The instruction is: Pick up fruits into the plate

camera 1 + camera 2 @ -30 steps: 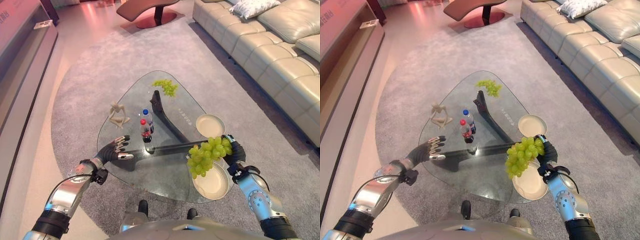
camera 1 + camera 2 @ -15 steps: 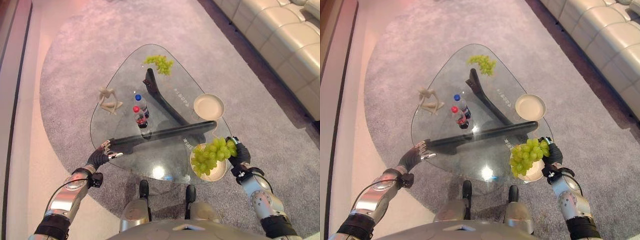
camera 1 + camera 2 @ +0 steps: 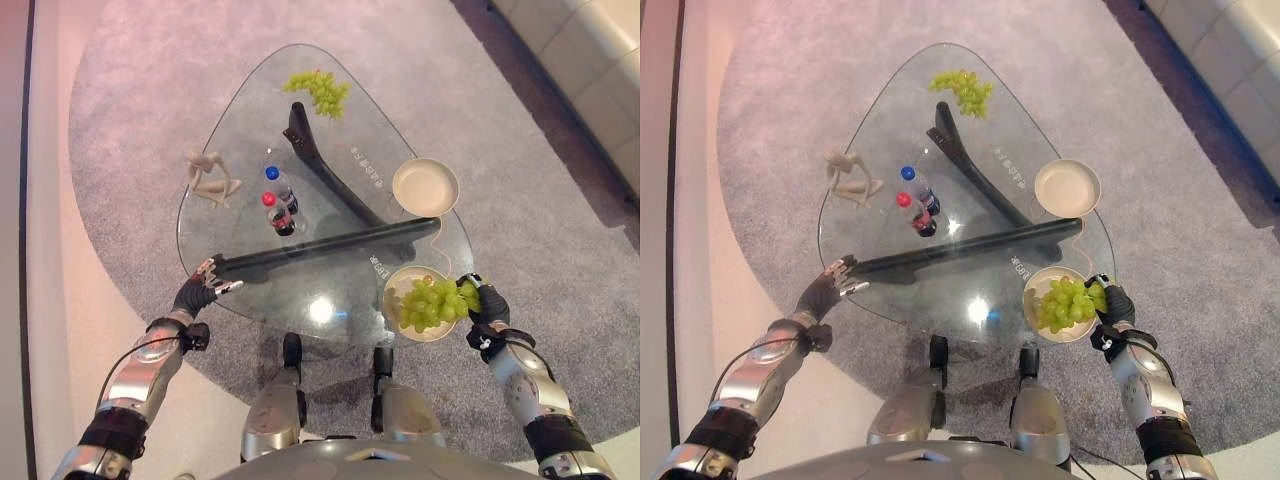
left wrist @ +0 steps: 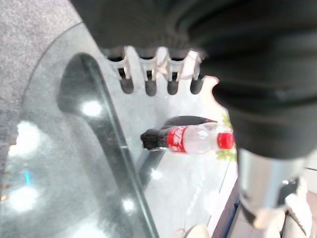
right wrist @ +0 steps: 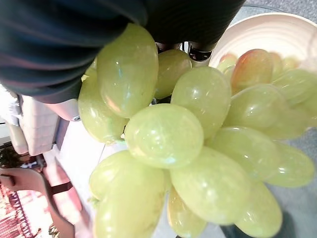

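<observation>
The right hand (image 3: pixel 487 303), at the lower right of the left eye view, holds its fingers curled round the bunch of pale green grapes (image 3: pixel 432 303), which lies to its left, over the near round cream plate (image 3: pixel 394 285).

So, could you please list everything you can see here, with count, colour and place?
Glass table: one, clear, on a dark base, standing on the rug.
Rug: one, grey, round, under the table.
Near plate: one, cream, table's near right corner.
Held grapes: one bunch, green, over the near plate at the right hand.
Far grapes: one bunch, green, table's far end.
Empty plate: one, cream, right edge.
Bottles: two, red cap and blue cap, mid-table.
Figurine: one, beige, left side.
Sofa: one, beige, far right.
Left hand: at the table's near left edge.
Right hand: by the near plate.
</observation>
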`<state>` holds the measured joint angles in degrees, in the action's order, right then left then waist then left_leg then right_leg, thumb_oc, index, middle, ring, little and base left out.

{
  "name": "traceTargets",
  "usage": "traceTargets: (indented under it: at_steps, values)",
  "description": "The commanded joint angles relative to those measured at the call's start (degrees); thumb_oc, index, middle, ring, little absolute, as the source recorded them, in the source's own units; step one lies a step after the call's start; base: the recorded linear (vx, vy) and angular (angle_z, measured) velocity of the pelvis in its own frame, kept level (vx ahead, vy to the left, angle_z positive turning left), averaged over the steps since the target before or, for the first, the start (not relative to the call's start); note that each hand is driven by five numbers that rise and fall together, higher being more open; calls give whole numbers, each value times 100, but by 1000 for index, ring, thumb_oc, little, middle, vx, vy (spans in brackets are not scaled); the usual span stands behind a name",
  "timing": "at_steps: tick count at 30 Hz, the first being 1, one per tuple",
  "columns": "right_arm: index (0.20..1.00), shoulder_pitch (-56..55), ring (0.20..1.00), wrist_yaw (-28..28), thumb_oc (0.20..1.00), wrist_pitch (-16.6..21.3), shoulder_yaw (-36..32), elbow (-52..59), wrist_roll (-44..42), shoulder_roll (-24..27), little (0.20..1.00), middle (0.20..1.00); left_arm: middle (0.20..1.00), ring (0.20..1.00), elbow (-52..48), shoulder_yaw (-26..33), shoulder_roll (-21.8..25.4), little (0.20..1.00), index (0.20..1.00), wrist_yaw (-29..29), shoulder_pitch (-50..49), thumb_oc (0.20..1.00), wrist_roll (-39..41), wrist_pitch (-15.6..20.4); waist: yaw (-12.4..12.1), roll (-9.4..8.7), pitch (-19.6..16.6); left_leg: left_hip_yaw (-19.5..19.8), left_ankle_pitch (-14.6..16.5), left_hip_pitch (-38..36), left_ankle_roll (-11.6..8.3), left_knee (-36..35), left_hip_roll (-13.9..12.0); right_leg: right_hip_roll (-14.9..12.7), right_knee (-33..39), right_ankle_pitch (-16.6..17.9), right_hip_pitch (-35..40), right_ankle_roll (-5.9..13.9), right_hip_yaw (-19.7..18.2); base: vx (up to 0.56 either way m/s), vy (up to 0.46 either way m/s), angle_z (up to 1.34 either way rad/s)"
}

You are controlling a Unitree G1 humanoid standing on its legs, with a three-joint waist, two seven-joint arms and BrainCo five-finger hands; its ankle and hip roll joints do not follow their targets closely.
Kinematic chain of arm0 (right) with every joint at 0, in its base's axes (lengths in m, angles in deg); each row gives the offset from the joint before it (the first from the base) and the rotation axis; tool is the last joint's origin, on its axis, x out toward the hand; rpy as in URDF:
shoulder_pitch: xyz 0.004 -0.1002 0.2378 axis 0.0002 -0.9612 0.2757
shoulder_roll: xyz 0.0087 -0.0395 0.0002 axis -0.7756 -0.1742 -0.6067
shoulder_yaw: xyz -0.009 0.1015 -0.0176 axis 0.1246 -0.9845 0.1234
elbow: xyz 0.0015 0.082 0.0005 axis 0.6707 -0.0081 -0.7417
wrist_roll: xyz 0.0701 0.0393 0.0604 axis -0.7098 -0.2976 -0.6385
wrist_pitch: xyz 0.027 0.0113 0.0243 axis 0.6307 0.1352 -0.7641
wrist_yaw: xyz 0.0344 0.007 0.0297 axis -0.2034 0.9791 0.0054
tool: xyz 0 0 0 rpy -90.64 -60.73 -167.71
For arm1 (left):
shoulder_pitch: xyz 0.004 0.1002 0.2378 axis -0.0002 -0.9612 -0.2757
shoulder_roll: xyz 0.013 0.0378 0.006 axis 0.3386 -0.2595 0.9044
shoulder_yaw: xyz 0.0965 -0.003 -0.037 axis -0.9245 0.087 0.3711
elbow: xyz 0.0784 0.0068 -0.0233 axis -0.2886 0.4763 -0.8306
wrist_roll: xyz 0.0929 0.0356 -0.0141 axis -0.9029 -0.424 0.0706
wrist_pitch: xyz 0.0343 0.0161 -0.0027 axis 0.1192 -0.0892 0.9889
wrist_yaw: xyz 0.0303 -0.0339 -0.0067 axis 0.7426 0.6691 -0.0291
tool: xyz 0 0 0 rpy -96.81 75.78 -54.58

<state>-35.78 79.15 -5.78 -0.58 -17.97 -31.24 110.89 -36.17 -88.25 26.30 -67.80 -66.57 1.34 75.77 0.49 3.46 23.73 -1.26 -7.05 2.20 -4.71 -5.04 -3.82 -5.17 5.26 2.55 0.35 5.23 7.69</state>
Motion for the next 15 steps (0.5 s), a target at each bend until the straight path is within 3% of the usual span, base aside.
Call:
traceTargets:
  at_steps: [1, 10, 15]
  values:
    - [200, 539, 200, 362, 200, 486, 172, 128, 233, 253, 200, 200, 1000, 1000, 315, -107, -100, 1000, 1000, 232, 369, 1000, 272, 405, -5, -138, 163, 6, 685, 227, 281, 629, 397, 45, -495, 30, -508, -36, -208, -105, 15, 2]
    - [200, 1186, 200, 900, 200, 565, 463, -679, 728, 471, 200, 200, 1000, 1000, 845, -359, -192, 1000, 1000, 321, 790, 1000, 469, 512, -72, -95, 525, 108, 613, 725, 283, 815, 467, 17, -833, 55, -1087, -69, -124, -68, 1, 4]
    - [200, 1560, 200, 1236, 200, 341, 656, -964, 1093, 562, 200, 200, 1000, 1000, 1028, -455, -263, 1000, 1000, 416, 879, 1000, 633, 569, -118, -68, 606, 166, 582, 1081, 290, 969, 523, 1, -1033, 67, -1465, -78, -80, -18, 5, 1]
